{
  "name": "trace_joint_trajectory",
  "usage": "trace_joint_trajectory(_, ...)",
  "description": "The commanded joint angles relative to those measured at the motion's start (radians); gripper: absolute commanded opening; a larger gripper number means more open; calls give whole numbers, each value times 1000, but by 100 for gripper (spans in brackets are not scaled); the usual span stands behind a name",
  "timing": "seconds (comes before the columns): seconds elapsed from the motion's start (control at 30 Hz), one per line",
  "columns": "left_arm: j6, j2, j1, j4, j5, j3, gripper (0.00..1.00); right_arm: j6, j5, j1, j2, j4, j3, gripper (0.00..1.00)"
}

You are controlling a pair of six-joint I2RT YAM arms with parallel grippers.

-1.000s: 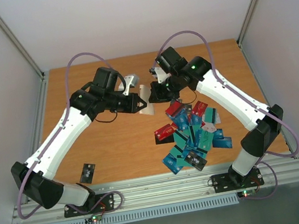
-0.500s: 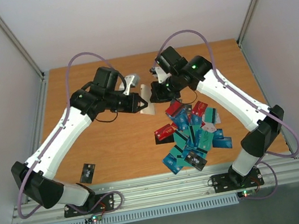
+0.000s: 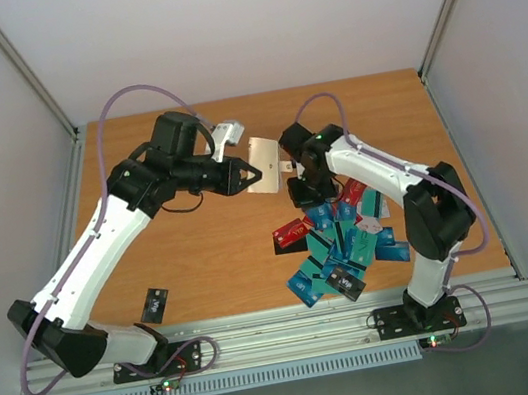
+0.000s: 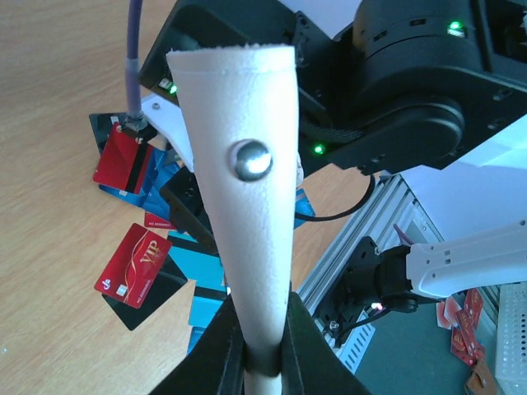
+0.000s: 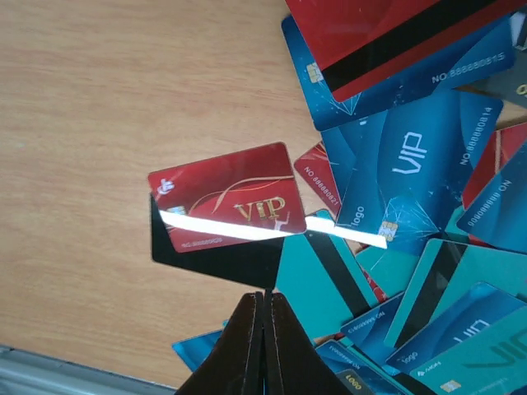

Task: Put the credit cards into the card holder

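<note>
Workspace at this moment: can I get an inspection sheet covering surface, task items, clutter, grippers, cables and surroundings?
Surface: wooden table, bare wood where visible.
Job's things: card holder held up off the table; credit cards in an overlapping pile right of centre; one stray black card near the left arm's base.
Clutter: nothing seen.
Grippers: left gripper shut on the card holder; right gripper shut, pointing down over the pile's edge, nothing seen between its fingers.
Cables: purple cables loop along both arms.
Surroundings: white walls, metal rail at the near edge.
</note>
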Motion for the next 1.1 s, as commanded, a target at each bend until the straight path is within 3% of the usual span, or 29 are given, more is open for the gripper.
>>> trace_joint_trajectory(0.0,26,-24,-3,19,-24,1,0,-11,29,-12,-121,-16,45,4)
trace_joint_trajectory(0.3,27,-30,-4,3,-87,8,0,-21,-272,-210,-396,61,-22,33)
trace_joint_trajectory(0.47,-3,-25,-4,47,-56,10,0,-33,-457,-223,-520,157,-48,56)
trace_joint_trajectory(0.6,-32,-17,-2,76,-28,13,0,-2,-570,-223,-565,250,-72,67)
trace_joint_trajectory(0.77,-50,-18,-2,95,9,15,0,23,-629,-223,-542,304,-65,71)
trace_joint_trajectory(1.07,-61,-18,-4,115,50,12,0,63,-676,-216,-478,316,-41,59)
